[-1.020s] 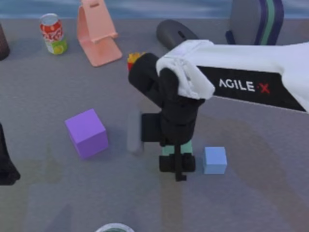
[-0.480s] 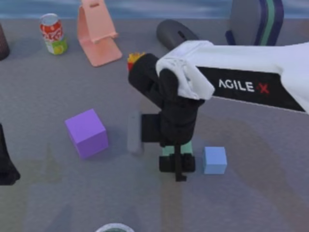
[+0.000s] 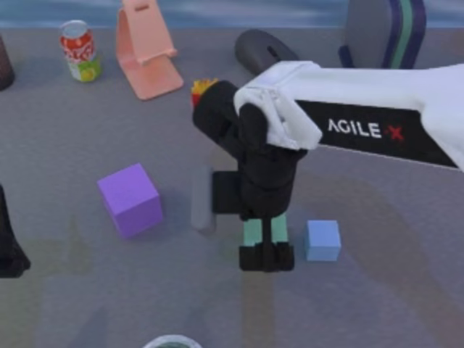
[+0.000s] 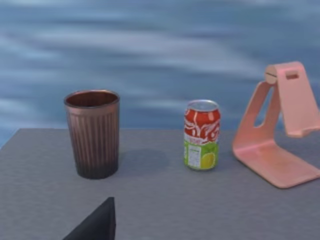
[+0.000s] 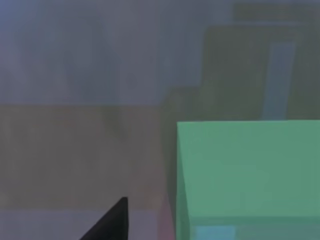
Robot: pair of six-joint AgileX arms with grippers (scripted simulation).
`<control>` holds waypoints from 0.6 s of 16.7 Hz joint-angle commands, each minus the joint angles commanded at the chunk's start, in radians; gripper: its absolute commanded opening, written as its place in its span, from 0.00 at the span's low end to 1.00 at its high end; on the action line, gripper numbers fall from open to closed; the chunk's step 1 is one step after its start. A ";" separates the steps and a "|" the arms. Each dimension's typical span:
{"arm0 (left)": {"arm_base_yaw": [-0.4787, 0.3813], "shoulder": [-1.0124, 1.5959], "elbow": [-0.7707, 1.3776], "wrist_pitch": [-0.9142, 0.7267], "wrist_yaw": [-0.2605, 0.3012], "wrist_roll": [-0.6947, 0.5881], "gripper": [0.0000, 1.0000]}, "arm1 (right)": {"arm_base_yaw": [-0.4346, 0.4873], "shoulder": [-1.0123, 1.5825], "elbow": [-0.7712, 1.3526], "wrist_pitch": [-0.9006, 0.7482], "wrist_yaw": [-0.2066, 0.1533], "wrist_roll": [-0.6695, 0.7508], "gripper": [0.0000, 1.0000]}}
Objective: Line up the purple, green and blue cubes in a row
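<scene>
On the grey table the green cube (image 3: 254, 232) rests just left of the smaller blue cube (image 3: 322, 241), with a small gap between them. The large purple cube (image 3: 130, 199) stands well off to the left, slightly farther back. My right gripper (image 3: 266, 257) hangs directly over the green cube, open. In the right wrist view the green cube (image 5: 250, 175) fills one side, and bare table shows between it and the one visible finger (image 5: 112, 222). My left arm (image 3: 7, 250) is parked at the table's left edge.
Along the back stand a soda can (image 3: 80, 49), a pink phone stand (image 3: 145, 51), a red fries box (image 3: 203, 88), a dark mouse (image 3: 261, 49) and a dark upright object (image 3: 384, 32). A brown cup (image 4: 92, 132) sits far back left. A white rim (image 3: 172, 341) shows at the front edge.
The right gripper has shifted toward the front edge, uncovering more of the green cube, which has stayed put. The thin tip that stuck out below the gripper no longer shows.
</scene>
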 joint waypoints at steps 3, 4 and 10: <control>0.000 0.000 0.000 0.000 0.000 0.000 1.00 | 0.000 0.000 0.000 0.000 0.000 0.000 1.00; 0.000 0.000 0.000 0.000 0.000 0.000 1.00 | 0.000 0.000 0.000 0.000 0.000 0.000 1.00; 0.000 0.000 0.000 0.000 0.000 0.000 1.00 | 0.005 -0.025 0.092 -0.121 0.000 -0.005 1.00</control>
